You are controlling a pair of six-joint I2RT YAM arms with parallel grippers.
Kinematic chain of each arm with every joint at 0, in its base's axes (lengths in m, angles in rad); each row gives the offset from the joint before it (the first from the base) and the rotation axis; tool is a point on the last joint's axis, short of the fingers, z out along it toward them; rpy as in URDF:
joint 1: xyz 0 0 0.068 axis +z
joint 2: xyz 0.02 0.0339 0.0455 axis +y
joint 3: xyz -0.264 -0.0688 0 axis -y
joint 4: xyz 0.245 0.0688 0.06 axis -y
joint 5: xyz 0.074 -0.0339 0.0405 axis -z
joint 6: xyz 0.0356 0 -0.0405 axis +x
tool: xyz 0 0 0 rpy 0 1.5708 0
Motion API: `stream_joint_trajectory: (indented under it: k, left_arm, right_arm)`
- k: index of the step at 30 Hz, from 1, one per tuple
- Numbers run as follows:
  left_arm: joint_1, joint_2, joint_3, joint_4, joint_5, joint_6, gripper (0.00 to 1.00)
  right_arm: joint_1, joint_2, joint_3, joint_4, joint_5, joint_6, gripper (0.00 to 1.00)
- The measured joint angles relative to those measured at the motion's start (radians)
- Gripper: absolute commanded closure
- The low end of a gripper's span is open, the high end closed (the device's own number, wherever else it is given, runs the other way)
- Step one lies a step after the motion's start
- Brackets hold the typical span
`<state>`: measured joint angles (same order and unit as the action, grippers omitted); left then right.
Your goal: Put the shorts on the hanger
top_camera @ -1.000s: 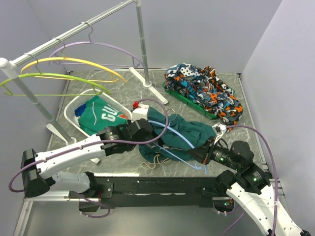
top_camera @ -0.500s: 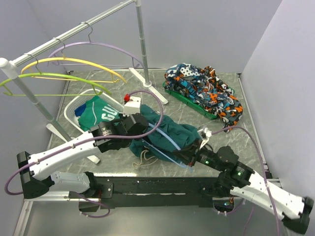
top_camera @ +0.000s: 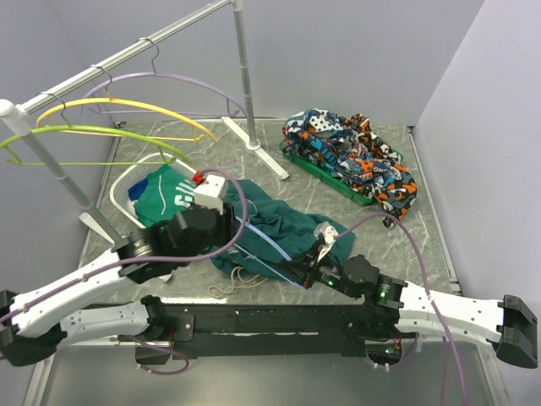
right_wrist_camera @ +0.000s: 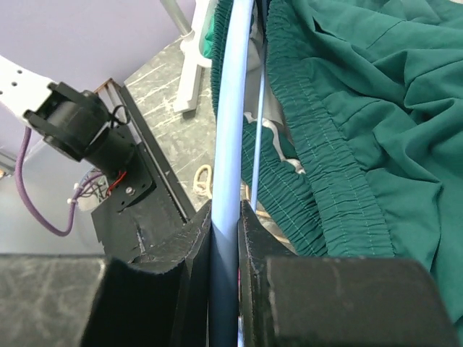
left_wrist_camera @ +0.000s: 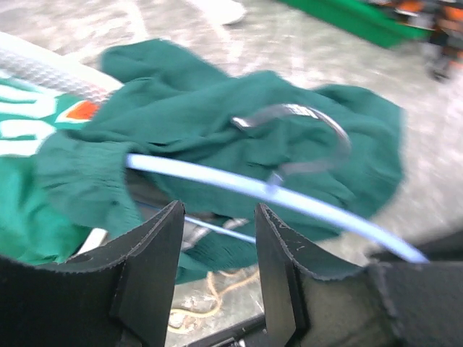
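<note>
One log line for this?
left hand open | right hand gripping light-blue plastic hanger | dark teal fabric shorts partly over it

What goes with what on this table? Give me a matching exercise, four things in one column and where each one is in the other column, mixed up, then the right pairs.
Things:
1. light-blue hanger
2. orange-blue patterned clothes
3. green jersey with white lettering
4. purple hanger

Places:
A. hanging on the rail
B. in the white basket
C. clamped in the right gripper
D. piled on the green tray

Pairs: 1-C, 2-D, 3-B, 4-A
</note>
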<state>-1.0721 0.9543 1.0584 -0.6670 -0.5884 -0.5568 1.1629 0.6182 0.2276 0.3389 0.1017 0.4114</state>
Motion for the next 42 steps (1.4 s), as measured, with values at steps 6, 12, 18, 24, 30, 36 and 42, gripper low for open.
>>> stream_joint_trajectory:
  k: [6, 12, 18, 24, 30, 36, 42]
  left_arm:
    - [0.000, -0.172, -0.109, 0.145, 0.204, 0.086, 0.35]
    - [0.000, -0.133, -0.133, 0.292, 0.248, 0.122, 0.31]
    - [-0.001, -0.030, -0.168, 0.405, 0.200, 0.127, 0.30]
    - [-0.001, 0.010, -0.170, 0.507, 0.167, 0.127, 0.36]
    - [-0.001, 0.031, -0.191, 0.581, 0.137, 0.127, 0.62]
    - [0.000, 0.032, -0.235, 0.630, 0.114, 0.148, 0.99]
    - [-0.001, 0.031, -0.237, 0.652, 0.098, 0.161, 0.99]
  right_arm:
    - [0.000, 0.027, 0.000, 0.023, 0.007, -0.011, 1.00]
    - [0.000, 0.047, 0.000, 0.040, 0.006, -0.012, 1.00]
    - [0.005, 0.060, 0.001, 0.051, 0.007, -0.013, 1.00]
    - [0.010, 0.067, 0.002, 0.051, 0.011, -0.013, 1.00]
    - [0.019, 0.071, 0.002, 0.050, 0.022, -0.013, 1.00]
    - [0.027, 0.071, 0.006, 0.036, 0.038, -0.013, 1.00]
    - [0.033, 0.066, 0.060, -0.042, 0.075, 0.007, 0.43]
